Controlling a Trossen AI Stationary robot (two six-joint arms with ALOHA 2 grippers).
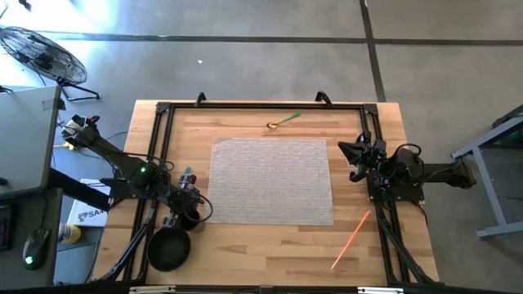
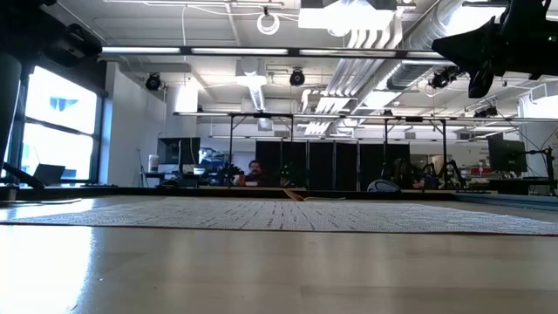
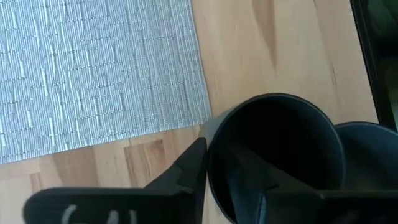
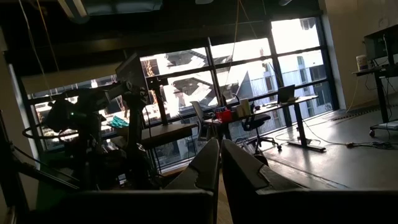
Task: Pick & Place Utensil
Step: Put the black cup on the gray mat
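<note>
A spoon with a green handle [image 1: 283, 122] lies flat on the wood near the table's far edge, beyond the grey placemat [image 1: 272, 180]. My left gripper [image 1: 186, 208] [image 3: 221, 152] is at the table's near-left part, shut on a dark cup [image 1: 190, 216] [image 3: 277, 155]. A black bowl [image 1: 169, 249] [image 3: 373, 155] sits right beside the cup. My right gripper [image 1: 353, 157] [image 4: 220, 149] hangs raised over the table's right side with its fingers shut, far from the spoon. It also shows high in the low view [image 2: 475, 52]. My left gripper holds the dark cup by its rim wall [image 3: 210, 134] on the side toward the placemat, with one finger outside [image 3: 193, 168] and one inside [image 3: 264, 190]. The fingers come from above, slanting down. The cup is upright; whether its base is on the table cannot be told.
An orange stick [image 1: 351, 239] lies on the wood at the near right. A black frame rail [image 1: 159, 139] runs along the table's left, far and right sides. The placemat covers the table's middle. A box and a yellow object lie on the floor to the left.
</note>
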